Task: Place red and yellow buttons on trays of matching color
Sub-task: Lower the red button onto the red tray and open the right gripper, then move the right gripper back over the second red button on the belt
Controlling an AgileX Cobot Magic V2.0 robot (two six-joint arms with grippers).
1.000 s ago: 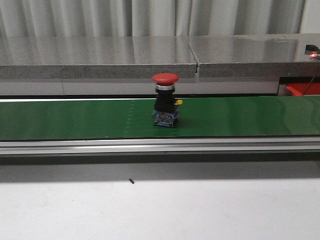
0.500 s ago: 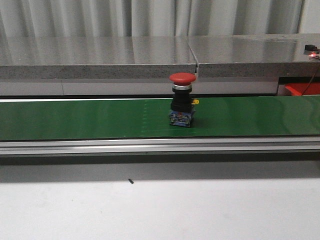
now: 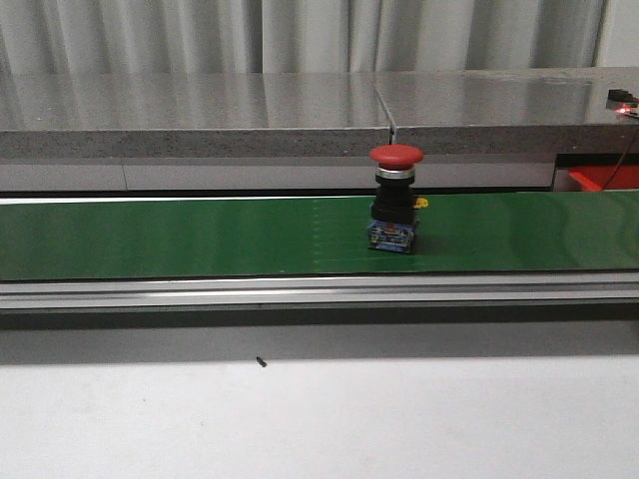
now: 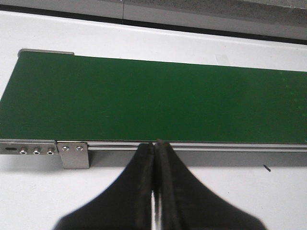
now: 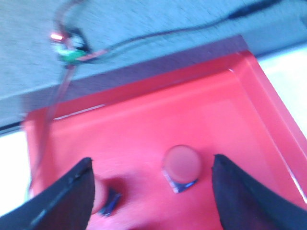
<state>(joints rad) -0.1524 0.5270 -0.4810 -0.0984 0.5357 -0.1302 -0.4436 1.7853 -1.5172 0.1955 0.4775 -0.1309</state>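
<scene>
Red button (image 3: 395, 198) stands alone on green belt (image 3: 180, 238), free all round; stone ledge (image 3: 200, 130) behind.

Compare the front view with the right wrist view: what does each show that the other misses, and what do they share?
Only the front view shows the green conveyor belt carrying an upright red button right of centre. Only the right wrist view shows the red tray from above, with a red button standing on it between the open fingers of the right gripper, and another partly hidden by one finger. Shared: probably the tray, a red sliver at the front view's right edge.
</scene>
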